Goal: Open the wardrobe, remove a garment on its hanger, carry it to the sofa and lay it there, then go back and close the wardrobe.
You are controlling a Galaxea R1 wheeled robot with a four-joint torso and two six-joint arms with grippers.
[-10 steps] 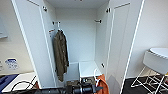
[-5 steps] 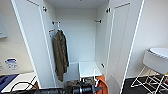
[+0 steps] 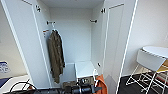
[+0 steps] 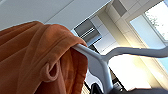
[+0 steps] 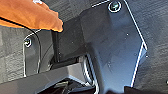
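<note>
The wardrobe [image 3: 75,37] stands in front of me with both white doors swung wide and its white interior showing. The orange garment [image 3: 101,83] hangs low at the wardrobe's foot, just outside it, on the white hanger [image 3: 95,75]. My left gripper [image 3: 93,87] holds that hanger from below. Up close in the left wrist view, the orange hoodie [image 4: 37,57] drapes over the hanger's shoulder [image 4: 97,60], hood and drawcord loop showing. A corner of the orange cloth [image 5: 30,15] hangs over the robot's dark base in the right wrist view.
An olive-green garment [image 3: 56,55] hangs on the rail at the wardrobe's left. A white box [image 3: 85,68] sits on the wardrobe floor. The open right door [image 3: 116,37] juts toward me. A white chair on wire legs [image 3: 150,60] stands on dark floor to the right.
</note>
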